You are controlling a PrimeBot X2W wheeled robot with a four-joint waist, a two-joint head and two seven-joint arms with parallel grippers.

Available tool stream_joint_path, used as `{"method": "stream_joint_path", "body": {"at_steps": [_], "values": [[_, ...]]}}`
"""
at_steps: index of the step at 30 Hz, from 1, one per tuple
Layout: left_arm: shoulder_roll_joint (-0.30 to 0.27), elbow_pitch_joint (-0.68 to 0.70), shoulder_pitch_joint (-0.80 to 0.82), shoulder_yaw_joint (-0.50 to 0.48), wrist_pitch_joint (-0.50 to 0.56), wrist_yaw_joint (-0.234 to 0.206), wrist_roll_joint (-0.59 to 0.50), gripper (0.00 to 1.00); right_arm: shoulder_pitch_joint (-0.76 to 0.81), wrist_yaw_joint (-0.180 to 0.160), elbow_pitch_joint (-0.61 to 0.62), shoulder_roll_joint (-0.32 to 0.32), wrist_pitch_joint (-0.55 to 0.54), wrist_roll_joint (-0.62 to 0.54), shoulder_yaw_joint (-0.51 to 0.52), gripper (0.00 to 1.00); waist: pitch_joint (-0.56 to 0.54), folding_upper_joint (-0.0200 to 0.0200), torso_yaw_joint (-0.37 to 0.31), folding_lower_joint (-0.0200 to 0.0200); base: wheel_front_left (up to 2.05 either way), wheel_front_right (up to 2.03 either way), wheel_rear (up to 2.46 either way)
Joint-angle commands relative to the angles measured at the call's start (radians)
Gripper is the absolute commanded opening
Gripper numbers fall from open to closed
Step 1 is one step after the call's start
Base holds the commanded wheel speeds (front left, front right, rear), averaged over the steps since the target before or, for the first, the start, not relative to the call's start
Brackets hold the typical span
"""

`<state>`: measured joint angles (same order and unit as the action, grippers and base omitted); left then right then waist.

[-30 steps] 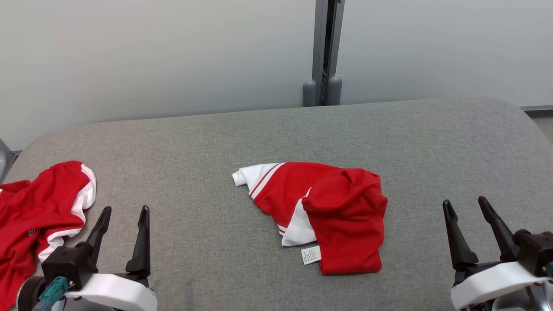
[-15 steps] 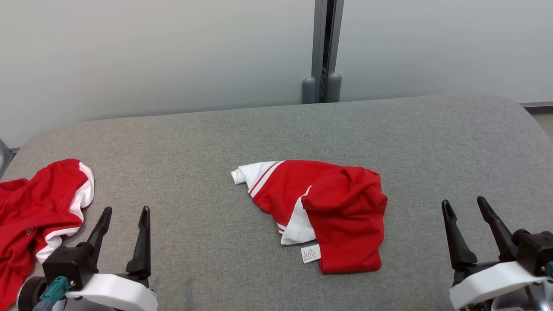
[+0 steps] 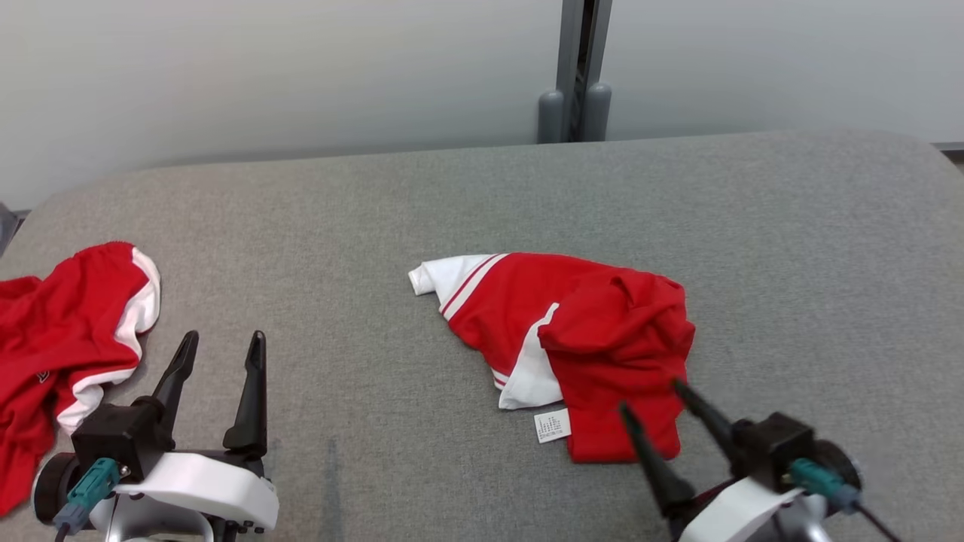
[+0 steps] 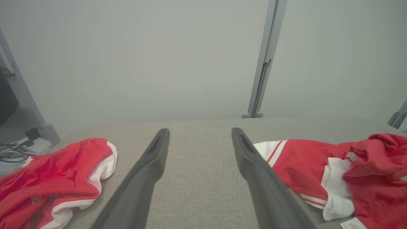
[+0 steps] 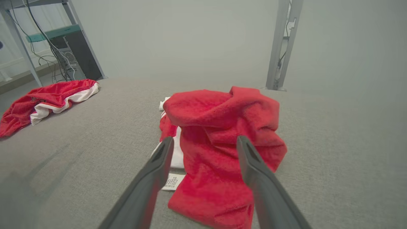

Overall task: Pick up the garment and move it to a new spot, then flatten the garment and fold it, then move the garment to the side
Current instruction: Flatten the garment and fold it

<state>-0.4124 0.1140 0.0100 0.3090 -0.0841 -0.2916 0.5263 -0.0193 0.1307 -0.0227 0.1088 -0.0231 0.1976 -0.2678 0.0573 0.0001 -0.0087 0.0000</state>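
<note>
– Red knit with white panels and thin stripes: that crumpled red-and-white garment point(image 3: 587, 346) lies in a heap at the middle of our grey fabric-covered counter point(image 3: 376, 226), its small white care label point(image 3: 552, 425) poking out at the near edge. Where do we stand?

– At the very start, we'd judge. Nothing is lifted, flattened or folded. The pick-up, the move to a new spot, the smoothing, the fold and the shift to the side are all left to do.

– And the other rumpled red-and-white cloth point(image 3: 68, 346) at the counter's far left?

– Well apart from ours. We cannot tell whether it belongs to the job.

– Our right claw point(image 3: 651, 397)?

– Low over the counter, angled up and leftward in the head view, its two dark fingers spread apart and empty. The tips sit at the heap's near right corner, and in the right wrist view the red fold lies between them. Whether they touch the cloth, we cannot tell.

– The left claw point(image 3: 224, 336)?

– At the left front, fingers pointing away from us, likewise parted, with bare counter between them. It sits between the two cloths and touches neither.

– Next?

– We'd want the right fingers to settle on a thick fold before pinching, since a single loose layer could slip.
</note>
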Motion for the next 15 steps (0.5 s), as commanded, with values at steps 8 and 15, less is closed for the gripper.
{"method": "stream_joint_path", "body": {"at_steps": [8, 15], "values": [[0.024, -0.015, 0.072, 0.011, -0.035, 0.018, -0.005, 1.0, -0.034, 0.0, -0.114, 0.031, -0.03, 0.044, -0.149, 1.0, 0.088, -0.0001, 0.06, 0.0, 0.0, 0.0, 0.0], [0.039, -0.027, 0.105, 0.013, -0.057, 0.027, 0.001, 1.0, -0.075, 0.0, -0.195, 0.056, -0.064, 0.018, -0.169, 1.0, 0.129, -0.0001, 0.081, 0.0, 0.0, 0.0, 0.0]]}}
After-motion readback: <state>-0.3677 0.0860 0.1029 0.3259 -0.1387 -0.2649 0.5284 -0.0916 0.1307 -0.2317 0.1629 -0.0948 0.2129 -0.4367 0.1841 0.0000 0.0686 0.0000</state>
